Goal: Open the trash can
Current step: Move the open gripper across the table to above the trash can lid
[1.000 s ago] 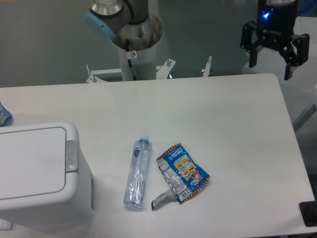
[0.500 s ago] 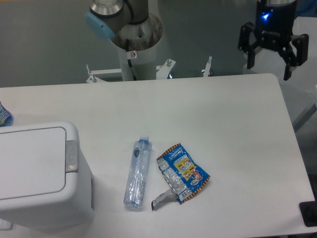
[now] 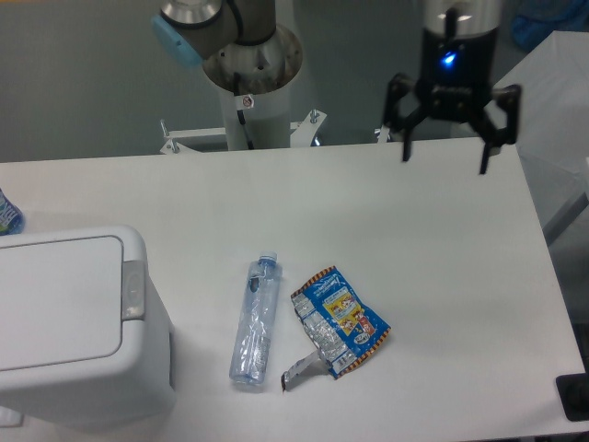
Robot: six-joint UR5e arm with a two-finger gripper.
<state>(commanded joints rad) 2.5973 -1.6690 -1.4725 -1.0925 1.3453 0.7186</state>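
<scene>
The trash can (image 3: 78,322) is a large white boxy bin at the table's front left corner. Its flat lid is down, and a small grey push tab (image 3: 133,289) sits on the lid's right edge. My gripper (image 3: 444,162) hangs above the back right part of the table, far from the bin. Its two black fingers are spread wide with nothing between them.
A crushed clear plastic bottle (image 3: 255,320) lies right of the bin. Beside it rests a crumpled blue snack wrapper (image 3: 337,321). The robot base (image 3: 250,64) stands behind the table. A small colourful object (image 3: 7,215) peeks in at the left edge.
The gripper has moved left and slightly down, from beyond the table's back right corner to over the table's back edge. It stays open. Nothing on the table has moved.
</scene>
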